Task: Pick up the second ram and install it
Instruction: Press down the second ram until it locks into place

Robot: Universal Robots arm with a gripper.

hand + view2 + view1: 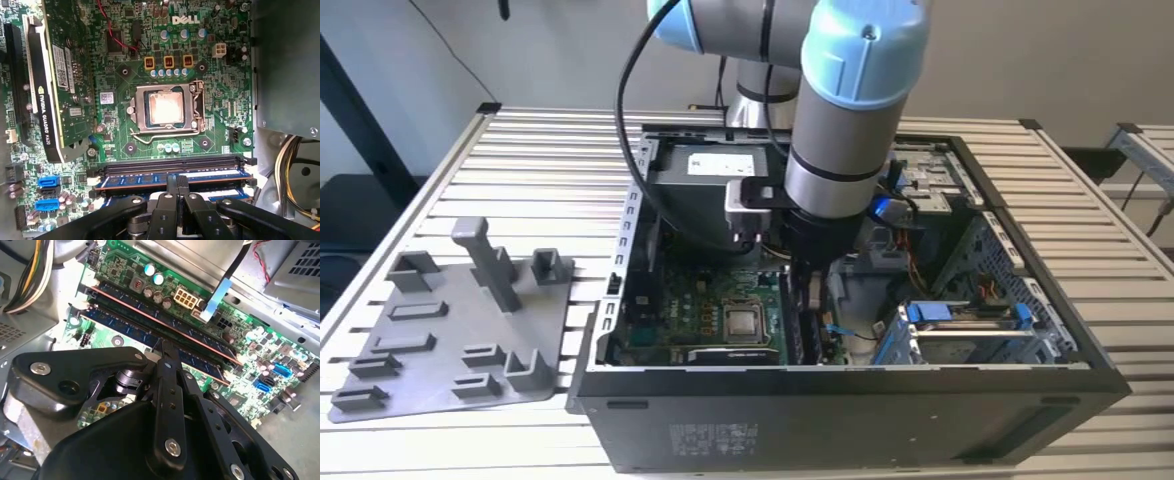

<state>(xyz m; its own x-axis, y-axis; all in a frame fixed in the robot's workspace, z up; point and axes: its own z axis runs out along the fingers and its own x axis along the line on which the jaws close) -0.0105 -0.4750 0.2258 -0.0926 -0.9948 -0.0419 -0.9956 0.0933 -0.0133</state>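
Gripper (176,187) is inside the case (854,400), fingers pressed together on the top edge of the ram (172,178) sitting in its slot. Light, stiff, fragile; edges only, avoid the chips.

You see a wide green motherboard (210,105) with a silver square processor (165,108), a long dark blue ram stick (170,178) with an orange edge stripe, a black gripper (176,182), a grey plastic holder tray (447,335), a pale slatted metal table (547,150).
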